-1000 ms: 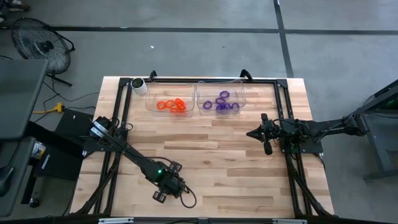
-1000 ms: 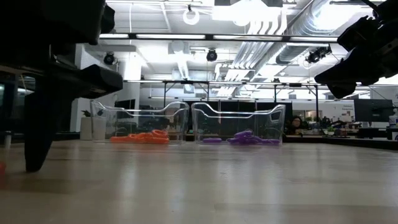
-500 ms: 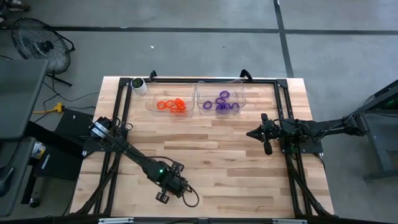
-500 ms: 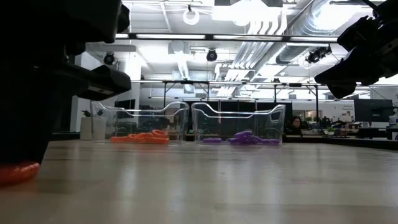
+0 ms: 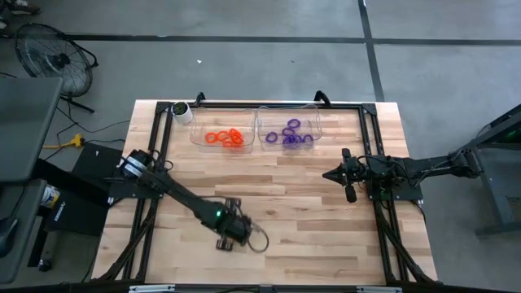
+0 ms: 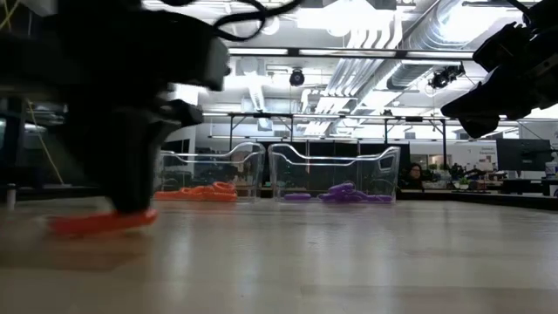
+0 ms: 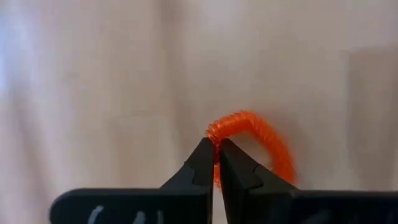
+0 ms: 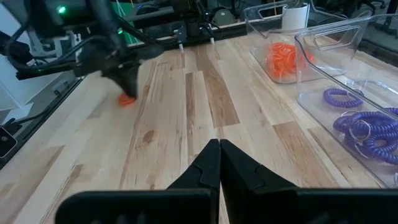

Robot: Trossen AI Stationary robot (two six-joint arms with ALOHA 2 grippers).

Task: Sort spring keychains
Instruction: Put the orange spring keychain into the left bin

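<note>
Your left gripper (image 5: pixel 221 242), lower centre of the high view, pinches the orange coiled spring keychain (image 7: pixel 254 142) at the tabletop. The clear plastic bin of orange coils (image 5: pixel 223 137) lies toward the frame's top; the shut right gripper (image 5: pixel 330 175) waits mid-right.

Two bins (image 5: pixel 218 130) (image 5: pixel 289 129) sit side by side at the table's (image 5: pixel 301 220) far edge.
</note>
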